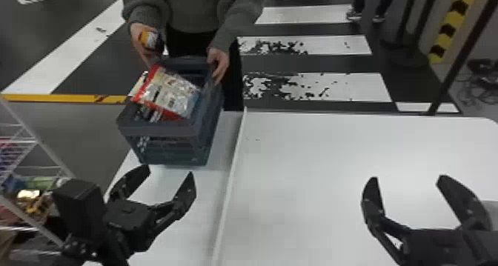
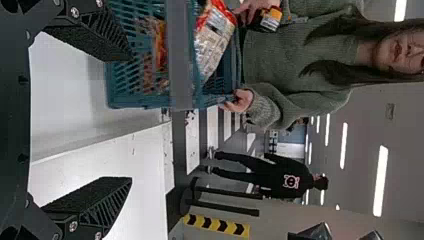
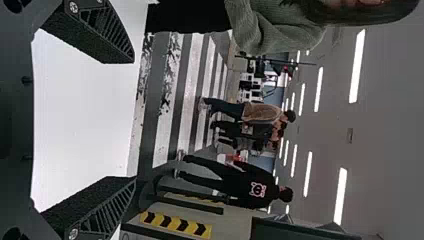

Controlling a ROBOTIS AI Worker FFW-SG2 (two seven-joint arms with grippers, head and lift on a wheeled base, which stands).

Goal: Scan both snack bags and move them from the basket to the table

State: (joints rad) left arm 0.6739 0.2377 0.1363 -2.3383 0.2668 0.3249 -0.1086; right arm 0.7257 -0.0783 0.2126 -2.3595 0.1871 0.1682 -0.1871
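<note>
The basket (image 1: 157, 130) seems to rest at the table's (image 1: 315, 154) far left corner, a person's hand (image 1: 219, 63) at its side. One snack bag (image 1: 174, 93) leans over the rim; red packaging (image 1: 172, 116) beneath may be the second. The left gripper (image 1: 168, 171) is just short of the basket, the right gripper (image 1: 407, 177) over the table's near right part, both with fingers apart. The left would do well to wait for the hand to withdraw, pinch the upper bag's edge and lift before turning. Beyond the seam (image 1: 231, 176), the table's middle offers room.
</note>
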